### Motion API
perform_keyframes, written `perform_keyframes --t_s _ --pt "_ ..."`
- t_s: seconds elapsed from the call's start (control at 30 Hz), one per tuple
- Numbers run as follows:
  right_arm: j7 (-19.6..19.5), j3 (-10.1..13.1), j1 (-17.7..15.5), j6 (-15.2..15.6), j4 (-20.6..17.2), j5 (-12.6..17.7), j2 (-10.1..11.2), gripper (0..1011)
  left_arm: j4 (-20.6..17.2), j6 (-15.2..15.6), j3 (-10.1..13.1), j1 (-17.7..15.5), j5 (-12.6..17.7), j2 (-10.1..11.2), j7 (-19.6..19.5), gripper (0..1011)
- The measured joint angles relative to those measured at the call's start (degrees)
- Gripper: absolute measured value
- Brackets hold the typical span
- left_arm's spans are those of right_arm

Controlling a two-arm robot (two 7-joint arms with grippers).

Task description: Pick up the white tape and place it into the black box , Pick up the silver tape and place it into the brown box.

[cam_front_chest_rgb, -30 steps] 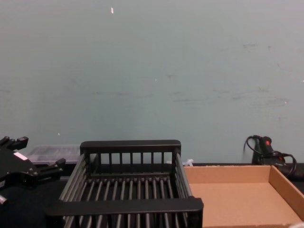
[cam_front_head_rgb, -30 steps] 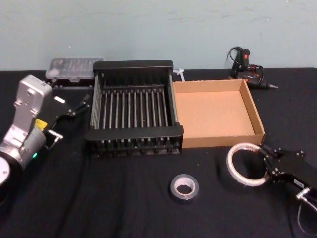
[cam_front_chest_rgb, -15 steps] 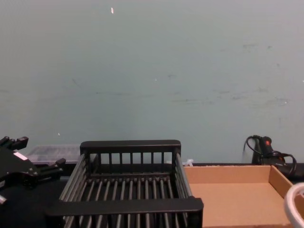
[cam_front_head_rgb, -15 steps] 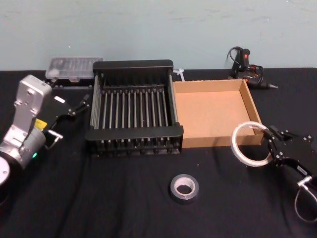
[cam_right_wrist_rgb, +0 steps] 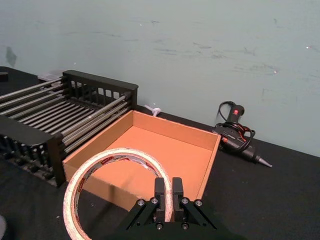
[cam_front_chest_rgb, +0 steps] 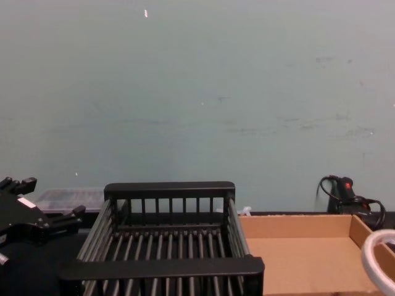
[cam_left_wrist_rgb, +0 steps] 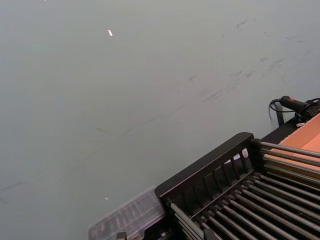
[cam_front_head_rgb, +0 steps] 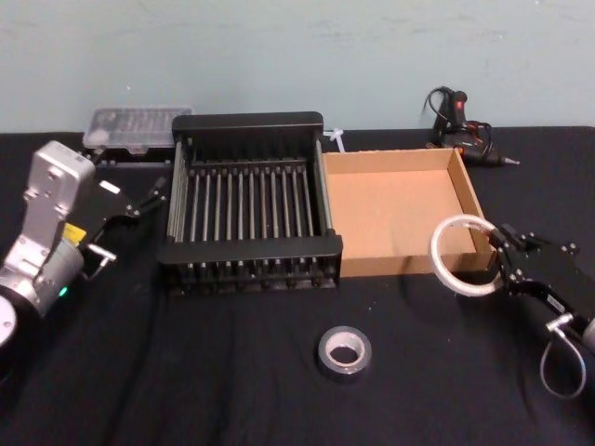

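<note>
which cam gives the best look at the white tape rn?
Right wrist view: the white tape shows nearly whole, with red core marks, pinched in the right gripper. Head view shows it smaller, over the brown box's near right corner. Chest view catches just an arc at the lower right edge.

Right gripper (cam_right_wrist_rgb: 166, 189) clamped and raised; left gripper (cam_front_head_rgb: 139, 200) parked, fingers parted.

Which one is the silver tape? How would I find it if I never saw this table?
Start at the big black box in the middle of the dark table. Come toward the robot from its front right corner to a small fat roll lying flat: the silver tape. It is dark grey with a pale core, unlike the thin whitish white tape held by the right gripper.
</note>
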Motion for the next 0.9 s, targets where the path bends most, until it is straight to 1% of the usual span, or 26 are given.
perform_keyframes --t_s 0.1,0.2,0.33,0.43,0.63,0.9 --pt "-0.3 -0.2 1.2 0.8 0.8 -0.1 -0.6 94 0.0 0.0 0.0 0.0 0.0 0.0 0.0 1001" --pt "-0.3 -0.5 3.1 1.9 2.2 -0.1 -1.2 94 0.0 0.0 0.0 0.0 0.0 0.0 0.0 1002" --pt "-0.3 -1.0 4.8 2.4 3.5 -0.2 -1.7 94 0.0 0.0 0.0 0.0 0.0 0.0 0.0 1001" --pt "0.1 -1.9 7.0 2.8 5.0 -0.6 -2.0 94 0.0 0.0 0.0 0.0 0.0 0.0 0.0 1001" --pt "0.5 -3.5 9.9 2.9 6.9 -1.5 -2.7 94 0.0 0.0 0.0 0.0 0.0 0.0 0.0 1001" --pt "0.7 -6.2 14.8 3.2 9.8 -3.1 -4.3 94 0.0 0.0 0.0 0.0 0.0 0.0 0.0 1001"
